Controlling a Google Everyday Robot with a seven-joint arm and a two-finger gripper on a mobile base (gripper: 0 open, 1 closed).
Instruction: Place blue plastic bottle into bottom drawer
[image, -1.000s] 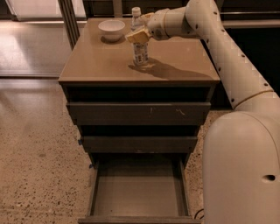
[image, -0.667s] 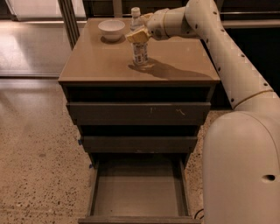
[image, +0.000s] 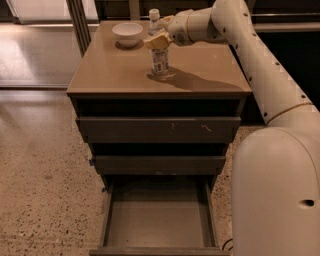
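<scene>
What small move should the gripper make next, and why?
Probably a short, straight lift. The gripper sits at the upper part of the blue plastic bottle, which stands on the cabinet top. The bottom drawer is already pulled out below, so lifting comes before carrying it down.

Office-like: drawer cabinet (image: 200, 75), speckled floor (image: 45, 190), pincer (image: 159, 40) over cabinet.

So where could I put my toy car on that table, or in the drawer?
The tabletop is bare along its front and left side, in front of the white bowl. The floor of the bottom drawer is all bare too. It is crowded at the back middle, where the gripper is at the blue plastic bottle, beside the bowl.
</scene>
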